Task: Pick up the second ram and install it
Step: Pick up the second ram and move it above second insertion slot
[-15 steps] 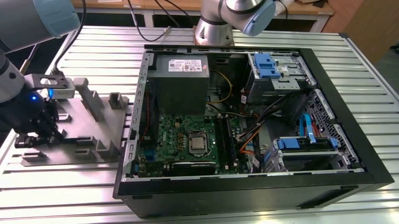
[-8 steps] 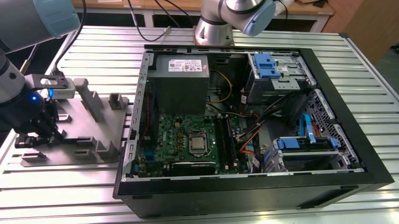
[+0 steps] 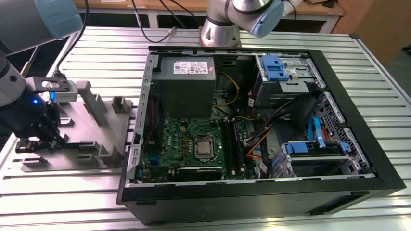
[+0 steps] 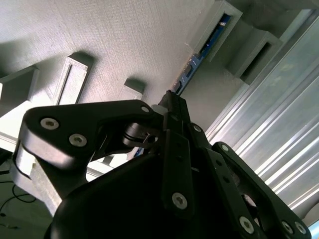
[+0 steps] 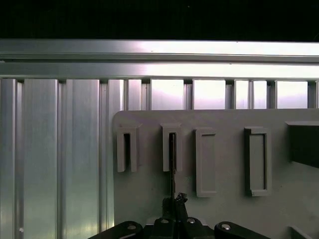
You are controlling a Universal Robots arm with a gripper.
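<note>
One arm does the work, and its tool (image 3: 33,142) stands low over the grey tray (image 3: 70,161), at the tray's end farthest from the open computer case (image 3: 359,159). The case rests on the slatted metal surface (image 3: 64,192) just beside the tray, on the exterior view's right. The memory stick (image 4: 191,67) is on the tray, standing on its long edge rather than lying flat. It is cradled in the slots of the tray's upright blocks (image 4: 227,20). In the first wrist view the stick (image 5: 172,179) shows edge-on as a thin dark line. It runs from the tool (image 5: 174,199) straight into one slotted block (image 5: 178,149) on the tray (image 5: 139,199). Its long axis therefore points directly away from the tool along the tray floor, in line with the tool's own middle. In the second wrist view the tool (image 4: 172,102) is drawn narrow, its two sides meeting partway along the stick. By my reading it has pinched the board's thin edge there, though the contact itself is partly hidden by the tool's body. The far end sits inside its block, so the stick has not left the tray (image 4: 99,40). The green circuit board (image 3: 186,139) lies inside the case, well apart from the tray.
</note>
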